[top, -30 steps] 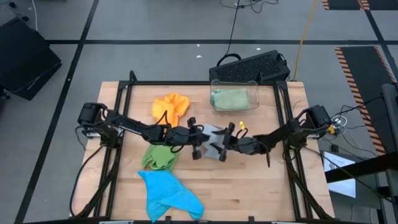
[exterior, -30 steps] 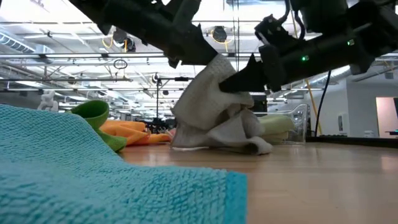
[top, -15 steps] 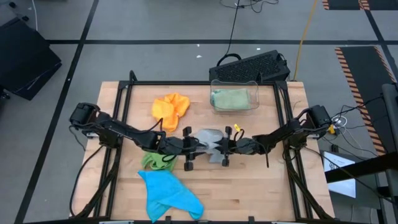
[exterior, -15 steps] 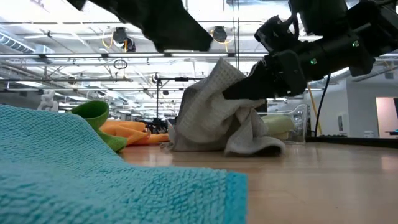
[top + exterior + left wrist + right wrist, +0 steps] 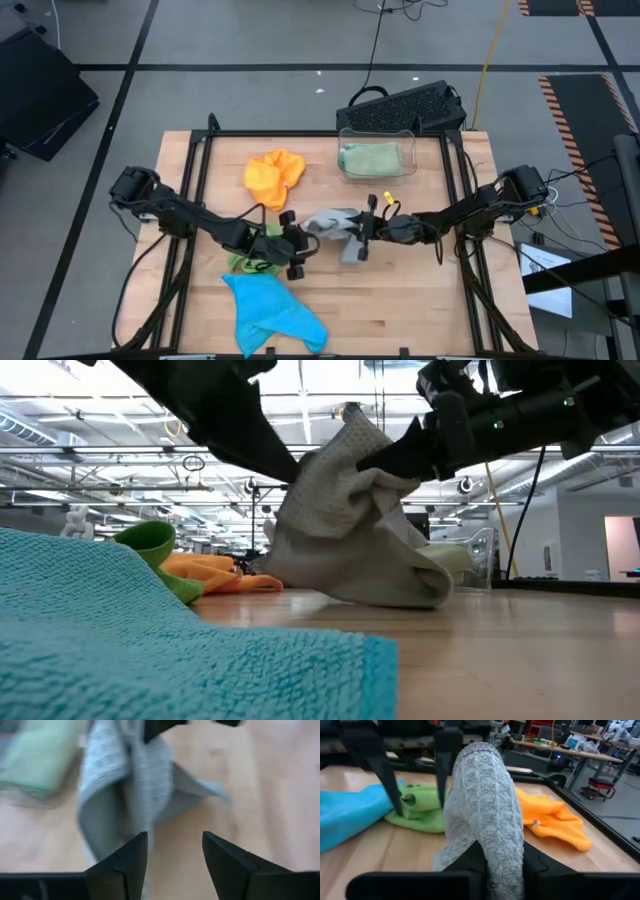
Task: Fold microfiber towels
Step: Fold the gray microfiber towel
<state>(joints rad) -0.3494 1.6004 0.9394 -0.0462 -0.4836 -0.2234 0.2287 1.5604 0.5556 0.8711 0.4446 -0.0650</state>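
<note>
Between the fingers of the right gripper (image 5: 492,870) hangs the grey towel (image 5: 485,815), pinched at a fold, so that the cloth rises as a hump just in front of the fingertips. From the low view the same towel (image 5: 350,530) is lifted at its top and its lower edge touches the table (image 5: 520,650).

Facing it, the left gripper (image 5: 175,855) has its two fingers (image 5: 127,862) spread, with bare wood showing in the gap between them. The grey towel hangs just beyond these fingertips; whether one finger touches the cloth, I cannot tell.

Behind the left fingers, under that arm, lies the bright green towel (image 5: 250,262), crumpled. Nearer the front edge of the table lies the blue towel (image 5: 270,312), apart from both grippers. The orange towel (image 5: 273,175) lies in a heap farther back, well apart from the fingers. A pale green towel (image 5: 375,158) lies folded inside the clear bin (image 5: 378,132) at the far side of the table, behind the right gripper.
</note>
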